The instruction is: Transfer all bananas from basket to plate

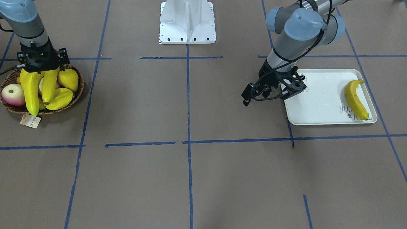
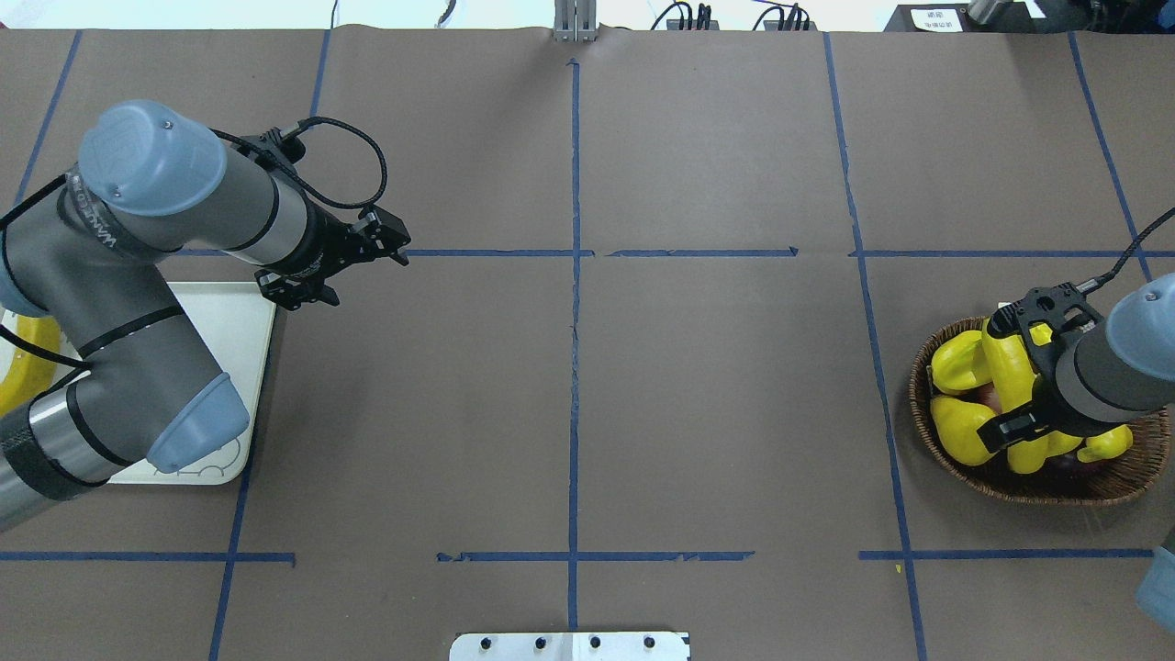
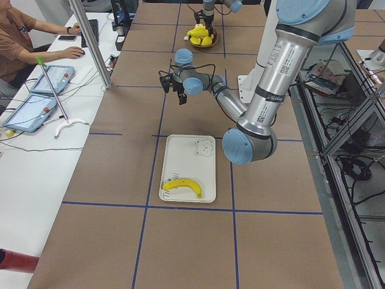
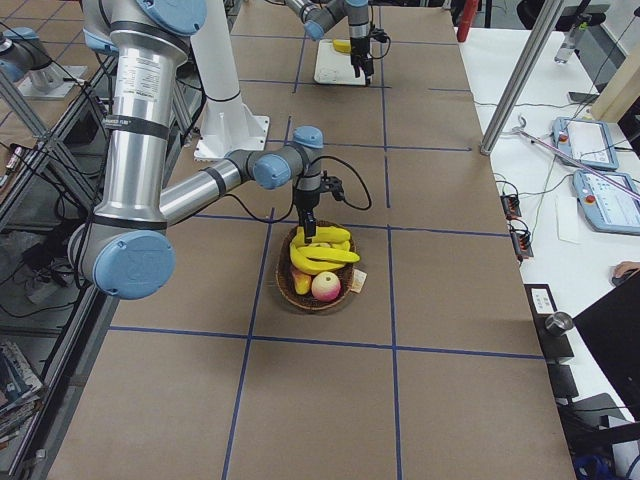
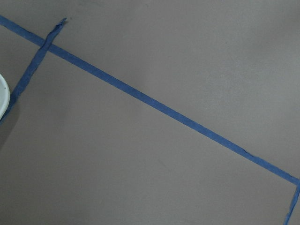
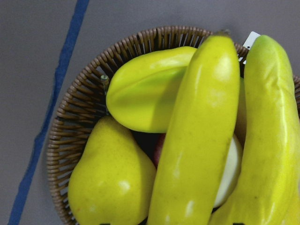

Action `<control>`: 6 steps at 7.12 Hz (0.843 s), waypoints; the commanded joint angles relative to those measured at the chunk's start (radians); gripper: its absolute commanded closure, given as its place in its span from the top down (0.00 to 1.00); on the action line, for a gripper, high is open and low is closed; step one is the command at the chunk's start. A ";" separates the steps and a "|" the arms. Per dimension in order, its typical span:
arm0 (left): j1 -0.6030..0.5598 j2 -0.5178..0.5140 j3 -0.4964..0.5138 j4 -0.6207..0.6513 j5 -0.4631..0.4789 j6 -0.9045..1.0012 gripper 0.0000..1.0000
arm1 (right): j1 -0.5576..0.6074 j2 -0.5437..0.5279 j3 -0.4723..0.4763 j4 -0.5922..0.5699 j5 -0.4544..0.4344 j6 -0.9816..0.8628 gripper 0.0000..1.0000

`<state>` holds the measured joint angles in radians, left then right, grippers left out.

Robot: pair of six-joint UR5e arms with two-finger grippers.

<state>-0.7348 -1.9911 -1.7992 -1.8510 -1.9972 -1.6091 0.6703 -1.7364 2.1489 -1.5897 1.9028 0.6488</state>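
Note:
The wicker basket (image 1: 79, 92) holds two long yellow bananas (image 1: 30, 92) (image 1: 49, 86) that lean side by side. My right gripper (image 1: 40, 65) is down on their upper ends. It does not grip one yet. The right wrist view shows both bananas (image 6: 197, 140) (image 6: 272, 131) close up. One banana (image 1: 354, 98) lies on the pale plate (image 1: 318, 101) at its outer end. My left gripper (image 1: 254, 94) is open and empty, hanging over the table just off the plate's inner edge.
The basket also holds a ridged yellow starfruit (image 1: 58, 98), a yellow pear (image 1: 68, 79) and a pink-white round fruit (image 1: 12, 94). A paper tag (image 1: 30, 121) lies at its front. The robot base (image 1: 187, 22) stands at the table's middle rear. Blue tape lines cross the brown tabletop.

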 commanded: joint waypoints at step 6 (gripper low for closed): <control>0.000 0.003 0.000 0.000 0.000 0.000 1.00 | 0.060 0.003 -0.021 -0.004 0.035 -0.001 0.45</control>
<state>-0.7348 -1.9893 -1.7994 -1.8512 -1.9973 -1.6091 0.7191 -1.7341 2.1282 -1.5938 1.9300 0.6479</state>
